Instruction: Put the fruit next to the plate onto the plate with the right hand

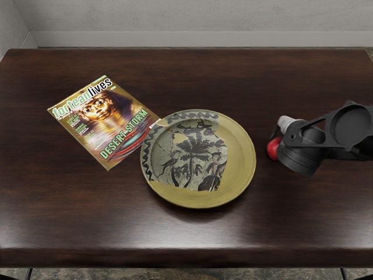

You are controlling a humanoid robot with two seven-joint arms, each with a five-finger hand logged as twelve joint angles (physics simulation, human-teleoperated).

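Note:
A round olive-yellow plate (242, 154) with a dark floral pattern lies in the middle of the dark wooden table. To its right a small red fruit (271, 149) rests on the table, mostly hidden behind my right hand (291, 146). That hand comes in from the right edge and sits right over the fruit; its black body blocks the view of how it meets the fruit. My left arm is out of view.
A magazine (105, 119) with a golden mask cover lies left of the plate, its corner touching the plate's rim. The table's (186, 233) front edge runs along the bottom of the view; a grey wall stands behind.

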